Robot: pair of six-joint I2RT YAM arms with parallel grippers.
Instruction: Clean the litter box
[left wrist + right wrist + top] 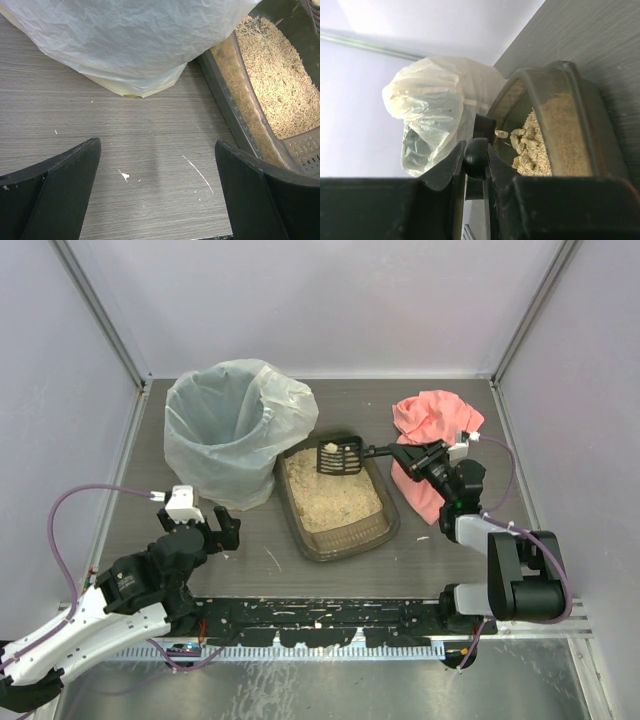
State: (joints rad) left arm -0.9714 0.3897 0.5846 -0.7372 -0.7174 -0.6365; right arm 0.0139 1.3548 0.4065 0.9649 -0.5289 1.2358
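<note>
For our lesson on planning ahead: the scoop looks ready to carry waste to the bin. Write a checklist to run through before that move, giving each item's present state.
1. Right tool shut on scoop handle: ok.
2. Clump resting in scoop: ok.
3. Bag-lined bin mouth open: ok.
4. Left tool open, held up over the table, away from the scoop's route: ok.
5. Scoop raised above litter box rim: cannot tell.

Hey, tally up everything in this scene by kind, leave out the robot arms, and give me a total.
litter box: 1
bag-lined bin: 1
black scoop: 1
pink cloth: 1
Total: 4
</note>
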